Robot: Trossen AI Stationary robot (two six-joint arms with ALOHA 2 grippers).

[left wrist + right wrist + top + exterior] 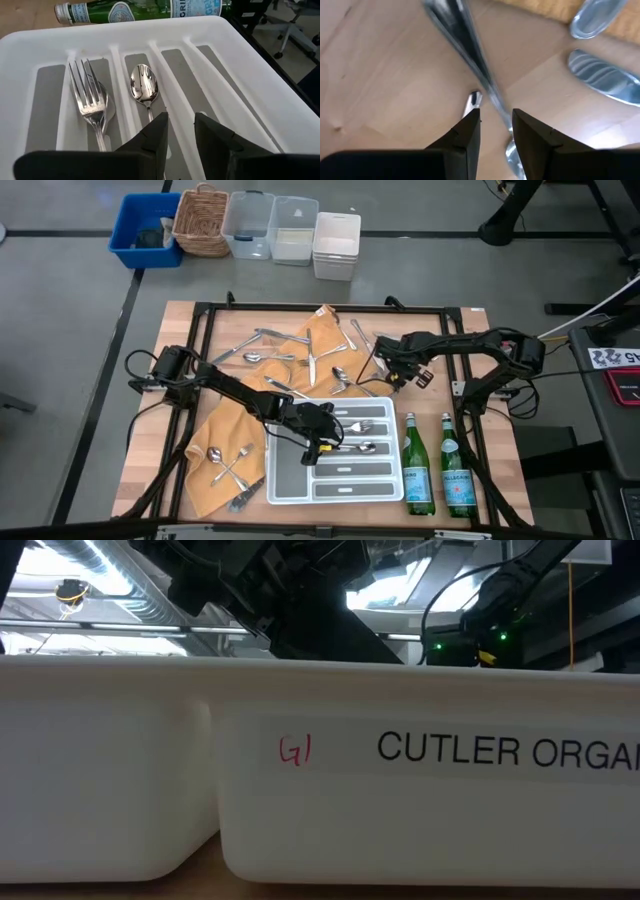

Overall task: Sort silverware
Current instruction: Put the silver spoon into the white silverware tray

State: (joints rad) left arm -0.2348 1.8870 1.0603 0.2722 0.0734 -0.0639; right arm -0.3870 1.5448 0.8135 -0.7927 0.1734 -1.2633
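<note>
Left gripper [322, 442] over the middle of the white divided tray [385, 492], low above its compartments. Fingers [152, 142] parted by a narrow gap, nothing between them. Just ahead of them in the left wrist view, a spoon [144, 89] lies bowl-up in one slot; a fork [89, 95] rests on top of another spoon in the slot beside it.

Right gripper [392, 372] low over bare tabletop [480, 330] just beyond the tray's far edge, at the right fringe of the scattered silverware [300, 360]. Fingers [466, 135] slightly apart; a slim metal handle [465, 42] runs diagonally ahead of them and down toward the gap. Cannot tell whether they touch it; no grip visible.

Rest of the silverware: loose forks, spoons and knives spread over the orange cloth [225, 425] and wood beyond the tray; a few more [228, 462] on the cloth left of the tray.

Two green bottles [438, 468] stand right of the tray. Low view shows the tray's wall [330, 800].
</note>
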